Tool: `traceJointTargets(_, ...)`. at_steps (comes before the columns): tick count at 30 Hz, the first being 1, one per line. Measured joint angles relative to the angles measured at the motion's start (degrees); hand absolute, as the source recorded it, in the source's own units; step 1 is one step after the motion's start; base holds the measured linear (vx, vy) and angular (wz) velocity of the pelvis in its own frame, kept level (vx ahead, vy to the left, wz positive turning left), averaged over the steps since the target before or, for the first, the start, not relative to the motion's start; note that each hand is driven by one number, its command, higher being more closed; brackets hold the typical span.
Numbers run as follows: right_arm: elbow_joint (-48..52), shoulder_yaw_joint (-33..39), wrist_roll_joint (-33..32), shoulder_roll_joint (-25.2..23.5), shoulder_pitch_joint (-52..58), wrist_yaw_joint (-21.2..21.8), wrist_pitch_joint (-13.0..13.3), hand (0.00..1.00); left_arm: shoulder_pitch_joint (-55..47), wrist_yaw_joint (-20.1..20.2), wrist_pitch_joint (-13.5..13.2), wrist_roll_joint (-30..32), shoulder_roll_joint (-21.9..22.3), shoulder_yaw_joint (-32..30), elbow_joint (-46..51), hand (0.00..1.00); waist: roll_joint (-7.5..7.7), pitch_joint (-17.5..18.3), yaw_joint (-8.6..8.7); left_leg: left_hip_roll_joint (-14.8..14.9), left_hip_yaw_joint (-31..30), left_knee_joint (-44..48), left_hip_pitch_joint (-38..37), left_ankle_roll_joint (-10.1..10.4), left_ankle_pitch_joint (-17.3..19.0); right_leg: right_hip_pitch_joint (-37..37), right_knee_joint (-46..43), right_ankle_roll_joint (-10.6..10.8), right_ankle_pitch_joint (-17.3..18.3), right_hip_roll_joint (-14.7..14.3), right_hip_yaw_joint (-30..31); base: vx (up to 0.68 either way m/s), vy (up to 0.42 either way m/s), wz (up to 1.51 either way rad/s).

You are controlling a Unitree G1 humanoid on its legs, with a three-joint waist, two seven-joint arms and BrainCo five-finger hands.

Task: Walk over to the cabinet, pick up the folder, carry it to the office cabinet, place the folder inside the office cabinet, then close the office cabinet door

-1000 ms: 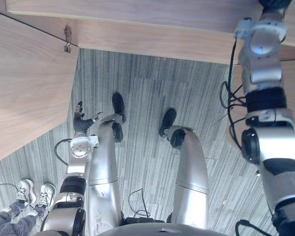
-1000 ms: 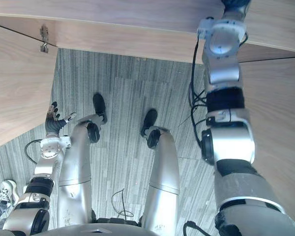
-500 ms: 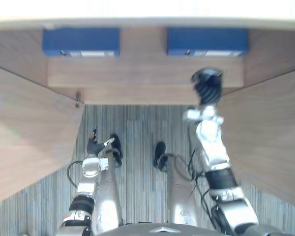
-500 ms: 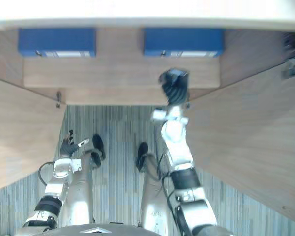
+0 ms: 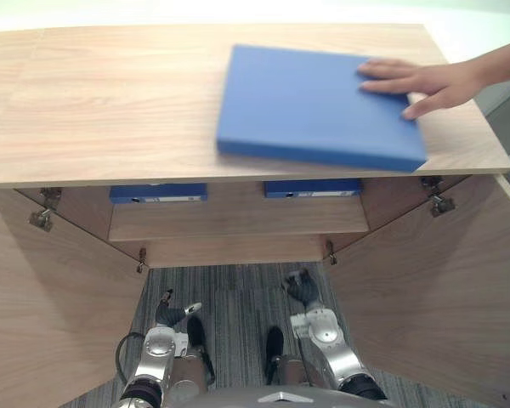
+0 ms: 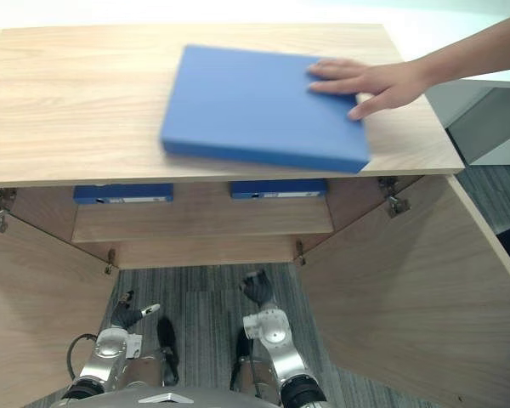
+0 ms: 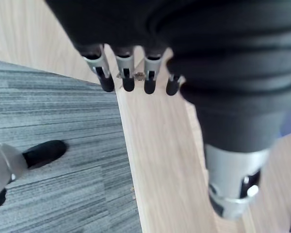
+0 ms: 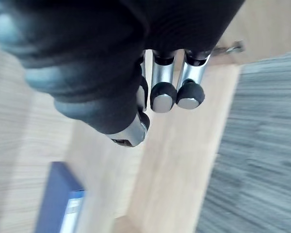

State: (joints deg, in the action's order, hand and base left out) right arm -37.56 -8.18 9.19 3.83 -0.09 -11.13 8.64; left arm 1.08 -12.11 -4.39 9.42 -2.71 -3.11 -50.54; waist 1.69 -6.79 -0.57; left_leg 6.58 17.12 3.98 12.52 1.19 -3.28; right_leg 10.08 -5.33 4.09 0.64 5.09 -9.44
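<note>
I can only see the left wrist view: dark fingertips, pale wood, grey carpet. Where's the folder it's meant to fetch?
Observer: A flat blue folder lies on top of the light wooden cabinet.
Visitor: Is anything touching it?
Observer: Yes, a person's hand rests on its far right corner.
Visitor: And the robot's own hands?
Observer: The left hand and the right hand hang low over the grey carpet, well below the folder, the left open, the right closed, both holding nothing.
</note>
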Motion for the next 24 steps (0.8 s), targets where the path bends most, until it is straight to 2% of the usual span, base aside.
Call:
traceJointTargets(3,-7.9,3.1,0.2,0.1,0.9,0.2,-1.7,1.0,-1.2,0.2,0.1,1.0,-1.2,0.0,-1.0,0.0,-0.07,0.8,0.71,-0.9,-0.1,-2.8,-3.1,-0.1,-1.0,-3.0,2.5,0.2,-1.0,-0.1,0.1,0.02,0.037,0.02)
traceJointTargets(7,-13.4,6.4,0.1,0.1,2.2,0.6,-2.9,1.0,-2.6,0.4,0.6,1.0,-1.3,0.1,-3.7,0.0,-0.3,2.6,0.92,-2.2,-0.2,-7.6,-6.8,-0.4,-2.9,-4.4,4.3,0.6,-1.5,0.2,1.0,-0.03,0.051,-0.07)
traceJointTargets(11,-17.4,9.8,-0.9,0.0,2.9,0.6,-3.9,1.0,-3.1,1.2,1.0,1.1,-1.2,1.0,-6.7,0.0,-0.46,3.4,1.54,-3.4,-1.5,-8.6,-8.3,-0.3,-2.8,-6.2,5.3,0.8,-1.5,0.8,1.1,-0.03,0.066,0.02)
traceJointTargets(12,-18.0,11.9,-2.3,-0.5,3.6,0.5,-4.3,0.0,-3.6,1.3,1.3,1.6,-1.2,1.0,-7.0,0.0,-0.32,3.7,1.55,-3.7,-1.5,-8.9,-8.9,-0.4,-2.6,-6.6,5.5,1.0,-1.7,1.1,1.4,-0.03,0.047,-0.05)
traceJointTargets(19,-20.0,16.5,-5.5,-1.3,3.6,0.4,-5.4,0.0,-4.1,1.8,1.5,2.2,-1.2,1.2,-9.2,0.0,-0.55,5.0,2.12,-4.9,-1.6,-8.9,-10.6,-1.6,-1.8,-8.5,6.3,1.3,-1.8,1.8,2.8,0.0,0.053,-0.03)
traceJointTargets(24,-21.9,19.3,-6.9,-1.5,3.1,0.2,-5.6,0.0,-4.3,1.7,1.5,2.2,-1.2,2.2,-9.2,0.0,-0.56,5.4,2.3,-5.3,-1.6,-8.9,-12.0,-1.6,-1.3,-10.2,6.7,1.6,-1.5,2.2,2.9,0.03,0.019,0.01)
